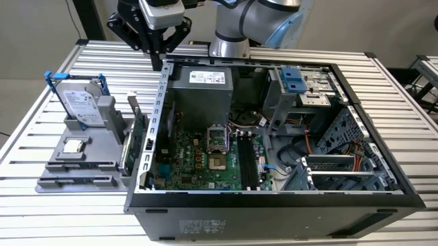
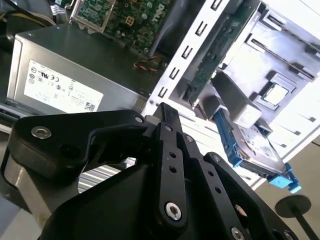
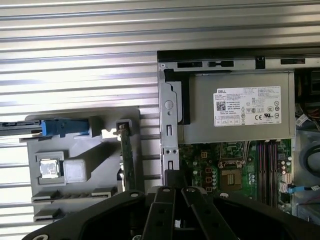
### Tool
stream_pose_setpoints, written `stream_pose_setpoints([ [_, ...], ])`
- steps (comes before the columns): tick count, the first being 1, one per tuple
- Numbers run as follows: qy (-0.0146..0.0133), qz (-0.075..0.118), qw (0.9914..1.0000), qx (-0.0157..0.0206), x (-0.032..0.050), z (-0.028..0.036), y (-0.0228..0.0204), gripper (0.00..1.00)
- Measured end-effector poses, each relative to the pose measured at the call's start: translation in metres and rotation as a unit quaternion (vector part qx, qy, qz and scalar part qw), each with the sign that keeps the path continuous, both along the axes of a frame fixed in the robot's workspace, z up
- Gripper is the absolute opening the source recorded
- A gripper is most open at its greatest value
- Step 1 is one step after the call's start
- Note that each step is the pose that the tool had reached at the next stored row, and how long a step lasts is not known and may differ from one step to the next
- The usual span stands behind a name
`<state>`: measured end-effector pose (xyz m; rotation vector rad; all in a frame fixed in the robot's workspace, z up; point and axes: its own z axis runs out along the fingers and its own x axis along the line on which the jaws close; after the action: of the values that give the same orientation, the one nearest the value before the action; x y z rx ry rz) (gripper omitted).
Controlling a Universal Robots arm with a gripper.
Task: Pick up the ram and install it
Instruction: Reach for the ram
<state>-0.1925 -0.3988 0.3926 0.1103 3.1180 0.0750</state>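
Pincer closed, base cut off, over computer case edge

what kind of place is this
Probably a robotics lab bench for computer assembly: an open desktop PC case on a slatted metal table, a grey fixture holding a hard drive, and a robot arm above.

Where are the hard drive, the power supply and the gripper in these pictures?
hard drive (image 1: 81, 105), exterior view, on its labelled face.
power supply (image 1: 200, 102), exterior view, on its bare grey side below the label.
gripper (image 1: 159, 62), exterior view, midway between its fingertips.
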Motion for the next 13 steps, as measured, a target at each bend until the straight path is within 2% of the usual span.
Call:
stream_pose_setpoints([
  [13,0.0,0.0,1.0,0.0,-0.0157,0.0,0.0,0.0],
])
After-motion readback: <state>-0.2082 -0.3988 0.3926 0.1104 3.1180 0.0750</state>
